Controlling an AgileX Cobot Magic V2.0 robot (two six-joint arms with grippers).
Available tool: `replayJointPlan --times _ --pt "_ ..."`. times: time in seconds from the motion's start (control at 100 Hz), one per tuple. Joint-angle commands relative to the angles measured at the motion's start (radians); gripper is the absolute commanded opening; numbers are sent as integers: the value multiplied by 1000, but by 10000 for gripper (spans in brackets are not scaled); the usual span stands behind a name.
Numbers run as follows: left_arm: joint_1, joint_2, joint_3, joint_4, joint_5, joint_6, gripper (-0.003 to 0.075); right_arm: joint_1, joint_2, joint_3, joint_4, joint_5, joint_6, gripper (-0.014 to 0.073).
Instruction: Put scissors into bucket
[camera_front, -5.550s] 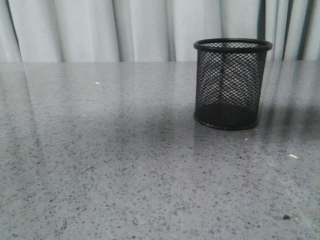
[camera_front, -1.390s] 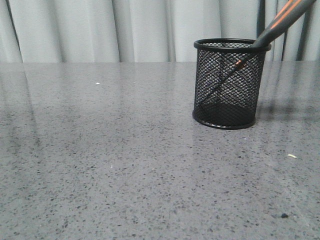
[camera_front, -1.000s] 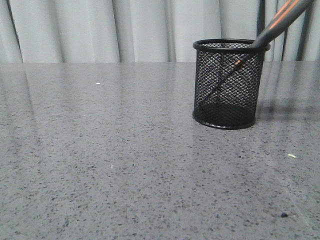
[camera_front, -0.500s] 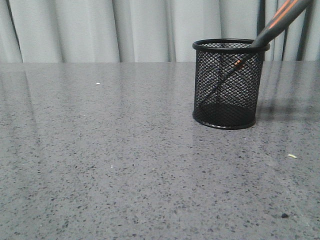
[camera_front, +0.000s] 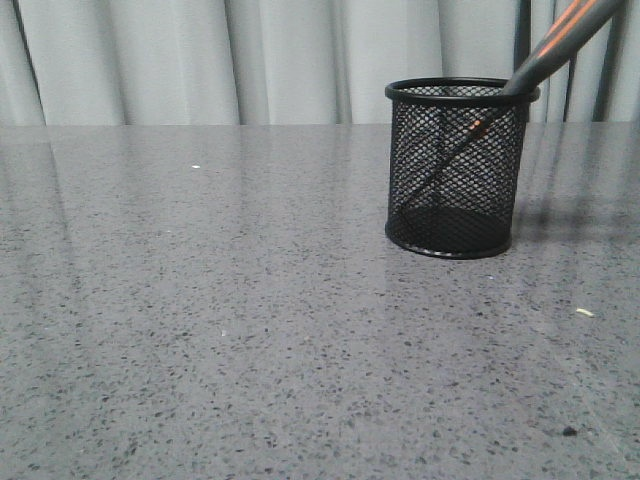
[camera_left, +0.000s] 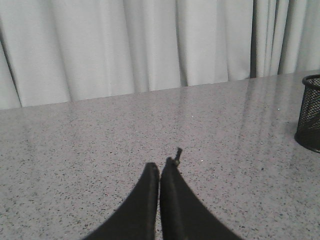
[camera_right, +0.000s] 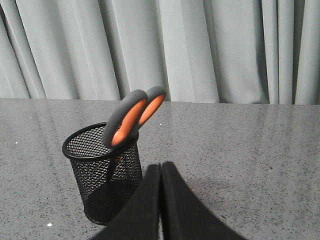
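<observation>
Scissors (camera_front: 556, 42) newly in bucket (camera_front: 458, 170), blades down, handles leaning up-right

Front camera sits low, near tabletop (camera_front: 250, 330) level, facing the curtain (camera_front: 250, 60). Both wrist cameras also look level toward it, the right nearer. All three share the bucket (camera_front: 458, 168), clipped in the left view.

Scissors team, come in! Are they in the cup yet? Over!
Both tools shut, holding nothing: left, right. Scissors in bucket, blades down, handles leaning over the rim. Nothing in the way.
</observation>
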Motion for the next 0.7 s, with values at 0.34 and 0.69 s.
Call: replayJointPlan --times 0.34,0.69 --pt "28 12 16 196 -127 -220 -20 -5 7 -23 5 -84 -1 -74" --pt "269 -81 166 403 -106 -517 -20 -5 7 -23 5 -84 -1 -74"
